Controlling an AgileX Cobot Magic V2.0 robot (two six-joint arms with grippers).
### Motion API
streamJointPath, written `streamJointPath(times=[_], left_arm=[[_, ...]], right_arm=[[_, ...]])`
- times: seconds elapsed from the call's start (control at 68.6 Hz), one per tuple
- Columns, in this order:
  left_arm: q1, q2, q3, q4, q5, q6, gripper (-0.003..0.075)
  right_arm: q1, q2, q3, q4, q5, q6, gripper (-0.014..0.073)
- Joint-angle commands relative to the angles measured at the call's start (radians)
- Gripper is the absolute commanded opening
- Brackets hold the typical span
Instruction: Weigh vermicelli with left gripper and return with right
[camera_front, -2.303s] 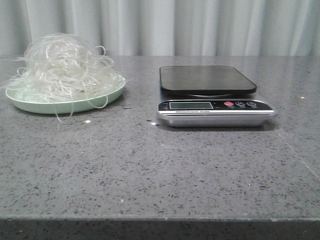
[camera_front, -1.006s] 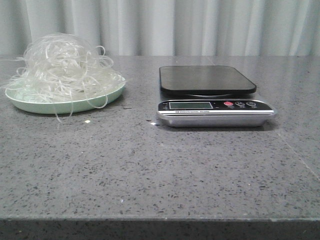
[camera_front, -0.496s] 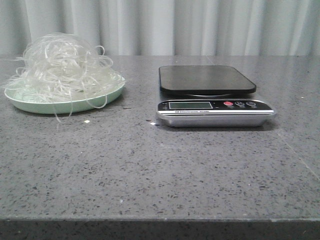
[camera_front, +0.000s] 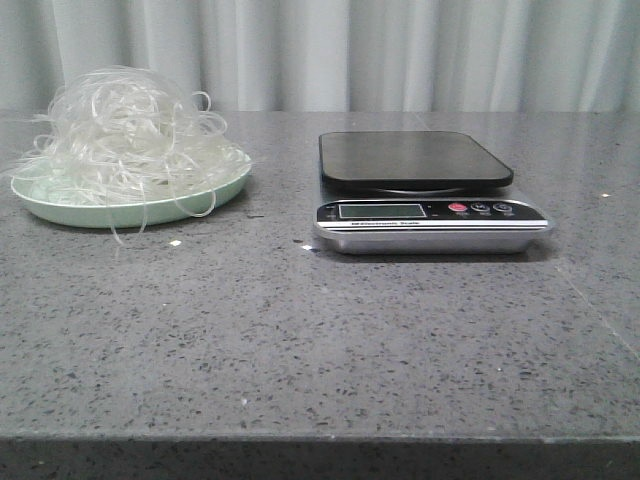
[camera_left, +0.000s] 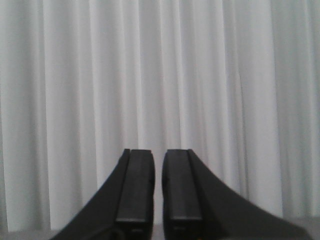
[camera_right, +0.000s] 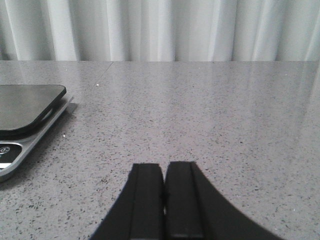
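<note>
The vermicelli, a fluffy mound of thin whitish looping strands, sits on the pale green plate at the far left of the table. The digital scale, with a black platform and a silver base, stands in the middle right and has nothing on it. It also shows in the right wrist view. Neither gripper shows in the front view. My left gripper faces the white curtain, its fingers a narrow gap apart and empty. My right gripper is shut and empty, low over the table to the right of the scale.
The grey speckled table ends in a front edge near the bottom of the front view. A white curtain hangs behind the table. A few small crumbs lie in front of the plate.
</note>
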Motion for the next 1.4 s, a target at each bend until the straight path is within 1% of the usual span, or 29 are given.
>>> streamJointPath(times=[0.0,0.015,0.029,0.058,0.073,0.087,0.102,0.117,0.131,0.146,0.175,0.306,0.423,0.612,0.67,0.802,0.918,1.035,1.151,1.268,1.385], left_arm=[[-0.01,0.122,-0.083,0.0,0.031,-0.001,0.0302],[-0.012,0.122,-0.085,0.0,0.031,-0.001,0.0302],[-0.016,0.149,-0.09,0.0,0.038,-0.001,0.0337],[-0.025,0.176,-0.095,0.0,0.043,-0.001,0.0369],[-0.025,0.176,-0.095,0.0,0.043,-0.001,0.0369],[-0.032,0.209,-0.097,0.0,0.048,-0.001,0.0405],[-0.033,0.209,-0.1,0.0,0.048,-0.001,0.0405],[-0.039,0.236,-0.102,0.0,0.055,-0.001,0.043],[-0.039,0.236,-0.102,0.0,0.055,-0.001,0.043],[-0.048,0.263,-0.106,-0.002,0.068,-0.001,0.0449],[-0.055,0.289,-0.11,-0.005,0.079,-0.001,0.0465],[-0.09,0.407,-0.136,-0.015,0.154,-0.001,0.0496],[-0.141,0.529,-0.188,-0.036,0.239,-0.001,0.0522],[-0.228,0.75,-0.323,-0.038,0.382,0.004,0.0631],[-0.255,0.814,-0.376,-0.046,0.418,0.035,0.0654],[-0.289,0.937,-0.471,-0.11,0.484,0.111,0.0662],[-0.293,1.048,-0.567,-0.147,0.545,0.165,0.0662],[-0.293,1.138,-0.638,-0.147,0.585,0.164,0.0662],[-0.293,1.221,-0.693,-0.147,0.598,0.164,0.0662],[-0.293,1.289,-0.718,-0.187,0.6,0.164,0.0662],[-0.293,1.342,-0.722,-0.194,0.598,0.164,0.0662]], right_arm=[[-0.004,-0.017,-0.009,0.002,-0.084,-0.003,0.0151],[-0.004,-0.017,-0.009,0.002,-0.084,-0.003,0.0151],[-0.004,-0.017,-0.009,0.002,-0.084,-0.003,0.0151],[-0.004,-0.017,-0.009,0.002,-0.084,-0.003,0.0151],[-0.004,-0.017,-0.009,0.002,-0.084,-0.003,0.0151],[-0.004,-0.017,-0.009,0.002,-0.084,-0.003,0.0151],[-0.004,-0.017,-0.009,0.002,-0.084,-0.003,0.0151],[-0.004,-0.017,-0.009,0.002,-0.084,-0.003,0.0151],[-0.004,-0.017,-0.009,0.002,-0.084,-0.003,0.0151],[-0.004,-0.017,-0.009,0.002,-0.084,-0.003,0.0151],[-0.004,-0.017,-0.009,0.002,-0.084,-0.003,0.0151],[-0.004,-0.017,-0.009,0.002,-0.084,-0.003,0.0151],[-0.004,-0.017,-0.009,0.002,-0.084,-0.003,0.0151],[-0.004,-0.017,-0.009,0.007,-0.084,-0.003,0.0151],[-0.004,-0.017,-0.009,0.013,-0.084,-0.003,0.0151],[-0.004,-0.017,-0.009,0.017,-0.084,-0.003,0.0151],[-0.004,-0.017,-0.009,0.017,-0.084,-0.003,0.0151],[-0.004,-0.017,-0.009,0.017,-0.084,-0.003,0.0151],[-0.004,-0.017,-0.009,0.017,-0.084,-0.003,0.0151],[-0.004,-0.017,-0.009,0.017,-0.084,-0.003,0.0151],[-0.004,-0.017,-0.009,0.017,-0.084,-0.003,0.0151]])
